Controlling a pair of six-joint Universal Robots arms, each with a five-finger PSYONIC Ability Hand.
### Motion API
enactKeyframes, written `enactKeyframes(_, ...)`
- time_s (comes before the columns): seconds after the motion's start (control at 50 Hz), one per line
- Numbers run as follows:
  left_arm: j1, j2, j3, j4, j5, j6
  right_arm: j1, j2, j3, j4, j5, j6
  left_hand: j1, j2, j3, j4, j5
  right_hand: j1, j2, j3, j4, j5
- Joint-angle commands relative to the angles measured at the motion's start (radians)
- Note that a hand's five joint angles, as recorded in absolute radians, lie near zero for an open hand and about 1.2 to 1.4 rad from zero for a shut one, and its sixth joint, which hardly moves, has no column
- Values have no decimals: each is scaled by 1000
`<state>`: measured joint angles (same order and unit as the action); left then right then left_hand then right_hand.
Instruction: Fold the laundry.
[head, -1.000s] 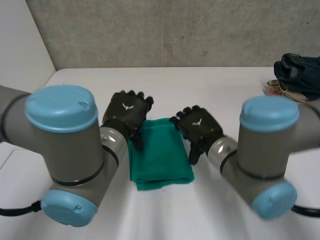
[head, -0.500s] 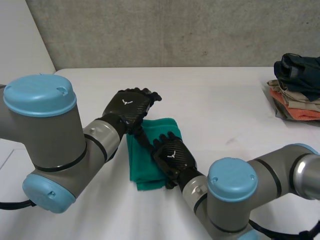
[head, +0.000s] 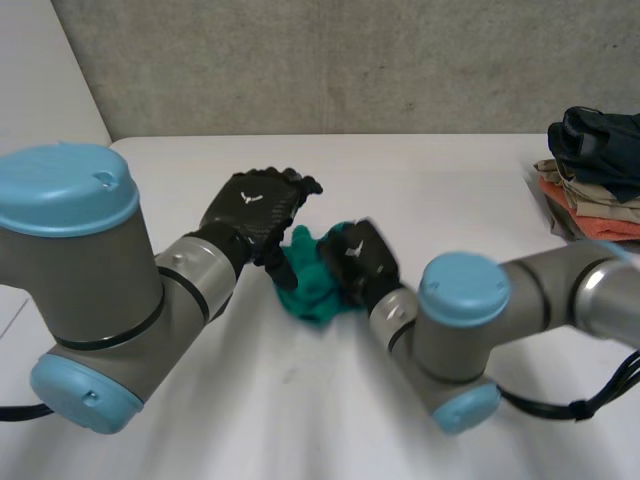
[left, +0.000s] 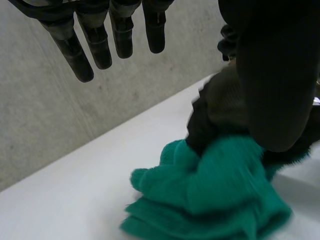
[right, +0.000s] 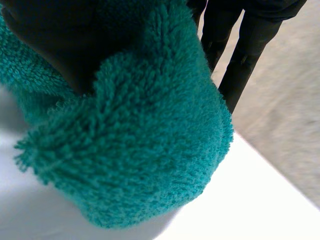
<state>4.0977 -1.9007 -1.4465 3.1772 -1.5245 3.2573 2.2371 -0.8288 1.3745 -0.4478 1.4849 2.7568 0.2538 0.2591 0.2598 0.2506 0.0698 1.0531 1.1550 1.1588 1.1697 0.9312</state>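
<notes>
The right hand (head: 358, 262) was closed on the towel (head: 308, 285). In its wrist view the green pile bulged out from under its palm, pinched there in a thick wad. The towel lay mid-desk, bunched into a lump against that hand's left side with part of it raised off the surface. It had no clear long axis, and its edges and corners could not be told apart.

The left hand (head: 258, 208) hovered just left of and beyond the lump. Its fingers (left: 100, 42) were straight and spread and held nothing, with their tips above the towel rather than on it. The right hand was thus the one with the cloth, and the left was close enough to reach a free edge. The towel had already been folded and was probably next to be carried to the clothes at the right.

The white desk (head: 430, 180) was bare around them. A pile (head: 592, 175) of folded clothes sat well apart at the far right edge. A grey wall (head: 350, 60) stood behind.
</notes>
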Motion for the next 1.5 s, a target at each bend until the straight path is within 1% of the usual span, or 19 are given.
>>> enactKeyframes(0.02,1,72,8,3,3,4,-111,-88,-69,-2,-8,-5,-2,-7,-8,1,7,343,241,238,227,291)
enactKeyframes(0.1,-2,84,23,3,3,5,-180,-125,-153,-2,-28,-11,-2,-7,-8,1,7,343,241,238,227,291)
enactKeyframes(0.26,-16,86,55,3,4,5,-384,-179,-359,-55,-162,32,-2,-7,-8,1,7,343,241,238,227,291)
enactKeyframes(0.4,-68,84,55,3,40,5,-644,-130,-497,-149,-238,225,-5,-10,-11,-2,4,343,241,238,227,291)
enactKeyframes(0.5,-86,86,44,1,81,4,-789,-1,-587,-228,-345,392,-5,-10,-11,-2,4,343,241,238,227,291)
enactKeyframes(0.72,-100,72,32,0,84,1,-978,224,-516,-310,-528,481,1,-4,-5,4,10,343,241,238,227,291)
enactKeyframes(0.82,-109,71,23,3,87,2,-1043,229,-425,-324,-597,468,4,-2,-2,7,13,343,241,238,227,291)
enactKeyframes(0.98,-120,71,20,3,87,2,-1060,162,-339,-327,-658,469,4,-2,-2,7,13,343,241,238,227,291)
enactKeyframes(1.0,-126,72,20,3,87,2,-1062,146,-327,-328,-657,469,1,-4,-5,4,10,343,241,238,227,291)
enactKeyframes(1.02,-129,72,20,1,87,2,-1064,129,-313,-328,-657,469,4,-2,-2,7,13,179,77,73,62,126)
enactKeyframes(1.04,-132,72,20,3,87,2,-1067,110,-296,-325,-650,471,4,-2,-2,7,13,-76,-178,-182,-193,-129)
enactKeyframes(1.06,-135,75,18,3,87,2,-1068,71,-269,-312,-646,472,1,-4,-5,4,10,-480,-582,-585,-596,-532)
enactKeyframes(1.1,-142,80,18,3,87,2,-1070,21,-223,-298,-644,474,1,-4,-5,4,10,-826,-928,-931,-942,-878)
enactKeyframes(1.12,-143,81,17,1,87,2,-1070,-5,-198,-289,-644,475,1,-4,-5,4,10,-879,-980,-984,-995,-931)
enactKeyframes(1.26,-166,104,8,3,90,4,-1093,-208,-55,-85,-578,462,-5,-10,-11,-2,4,-879,-980,-984,-995,-931)
enactKeyframes(1.34,-172,126,5,3,90,4,-1134,-277,-64,110,-430,373,-8,-13,-14,-5,1,-879,-980,-984,-995,-931)
enactKeyframes(1.4,-174,146,3,3,90,2,-1146,-342,-89,239,-276,206,-8,-13,-14,-5,1,-879,-980,-984,-995,-931)
enactKeyframes(1.44,-174,160,3,3,90,1,-1140,-378,-112,276,-166,73,-11,-16,-17,-8,-1,-879,-980,-984,-995,-931)
enactKeyframes(1.5,-174,192,5,3,86,-2,-1113,-414,-106,250,-80,-3,-26,-31,-32,-22,-16,-879,-980,-984,-995,-931)
